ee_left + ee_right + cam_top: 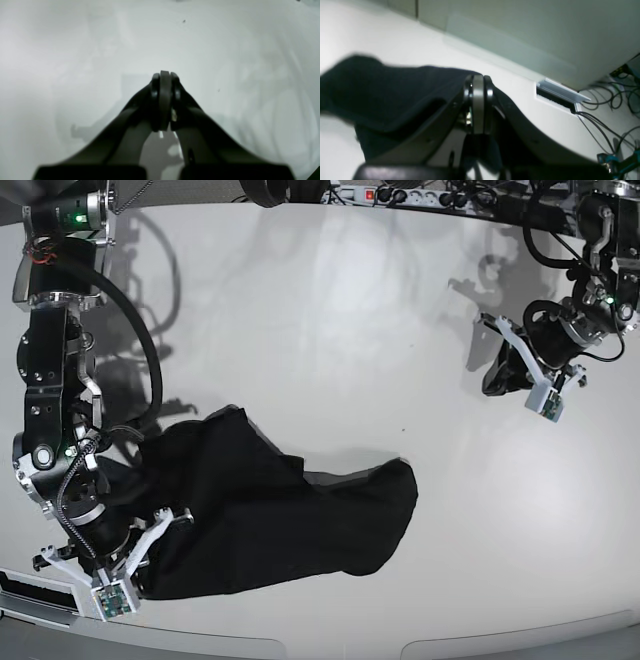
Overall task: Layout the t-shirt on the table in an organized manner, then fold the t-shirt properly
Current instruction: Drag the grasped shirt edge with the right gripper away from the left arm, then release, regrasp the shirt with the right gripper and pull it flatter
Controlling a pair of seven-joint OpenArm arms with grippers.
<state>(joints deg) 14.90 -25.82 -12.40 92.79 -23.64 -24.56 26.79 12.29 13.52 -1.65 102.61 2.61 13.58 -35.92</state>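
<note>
Right gripper closed on the black t-shirt edge, left gripper closed, empty, above the white table

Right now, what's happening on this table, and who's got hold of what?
A two-armed robot is working on a black t-shirt that lies crumpled in a heap on the white table, not yet spread flat or folded. The right tool is shut at the shirt's edge and seems to pinch the fabric, though the blur leaves that unsure. The left tool is shut on nothing, over bare tabletop far from the shirt.
</note>
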